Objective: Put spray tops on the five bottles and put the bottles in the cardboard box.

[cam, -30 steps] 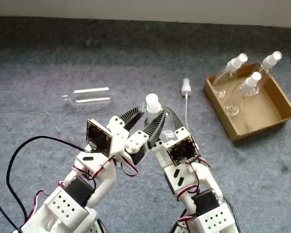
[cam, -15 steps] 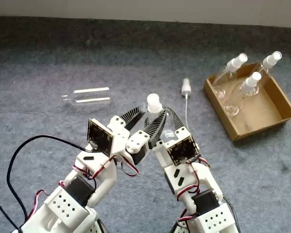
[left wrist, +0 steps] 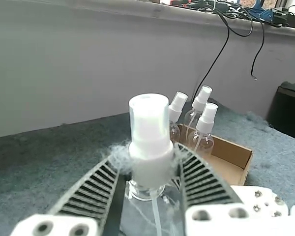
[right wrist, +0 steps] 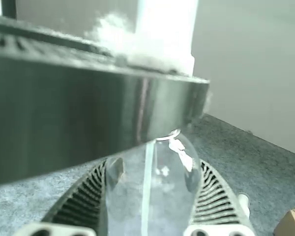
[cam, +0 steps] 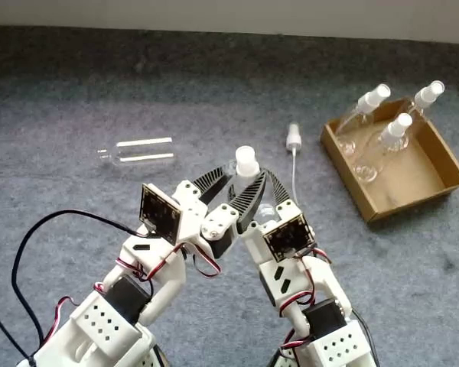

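Pinching the white spray top [left wrist: 148,129] with the left gripper [left wrist: 148,160], jaws squeezing tight on both sides of its lower ring. Holding that top straight up, right at the neck of the clear bottle [right wrist: 150,189], with its thin tube hanging down inside the see-through body. Not being able to tell if the top is screwed down all the way.

Gripping the clear bottle lower down with the right gripper [right wrist: 151,169], jaws pressing on its round sides and holding it upright. Crossing one dark finger [right wrist: 88,98] of the left gripper in front of the right wrist camera, just above the bottle's shoulder. Working in the middle of the grey carpet [cam: 76,115], with both sets of fingertips close together around this one bottle.

Standing close together inside the cardboard box [cam: 436,153], off on the right arm's side: three capped bottles [cam: 398,126], white tops poking up past the rim. Lying flat on the carpet between the grippers and the box: a loose spray top [cam: 293,138], its long thin tube pointing back toward the arms. Lying on its side over on the left arm's side, well apart from both grippers: a bare bottle [cam: 138,150], open at the neck.
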Motion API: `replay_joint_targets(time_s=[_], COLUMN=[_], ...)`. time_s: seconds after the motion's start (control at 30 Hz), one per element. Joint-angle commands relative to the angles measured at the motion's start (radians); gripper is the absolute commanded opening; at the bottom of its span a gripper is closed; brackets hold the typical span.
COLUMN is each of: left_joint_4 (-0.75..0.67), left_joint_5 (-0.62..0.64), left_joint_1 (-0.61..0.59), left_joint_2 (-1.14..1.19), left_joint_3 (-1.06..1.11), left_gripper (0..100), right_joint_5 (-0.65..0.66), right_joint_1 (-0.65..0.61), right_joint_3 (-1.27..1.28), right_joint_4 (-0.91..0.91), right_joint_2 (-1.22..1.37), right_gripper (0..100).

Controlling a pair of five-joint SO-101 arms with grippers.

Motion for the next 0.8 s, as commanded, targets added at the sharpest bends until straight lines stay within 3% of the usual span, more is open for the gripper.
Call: replay_joint_targets(time_s=[0.0,0.77], left_joint_4=[0.023,0.112], left_joint_5=[-0.012,-0.012], left_joint_1=[0.018,0.053], left_joint_2=[-0.01,-0.012], left_joint_3=[-0.024,0.007], left_gripper=[1,1], right_joint_5=[0.009,0.011], right_joint_1=[-0.002,-0.001], right_joint_3=[0.111,0.102], right_joint_4=[-0.001,-0.048], right_joint_2=[-0.01,-0.012], right_gripper=[7.7,7.7])
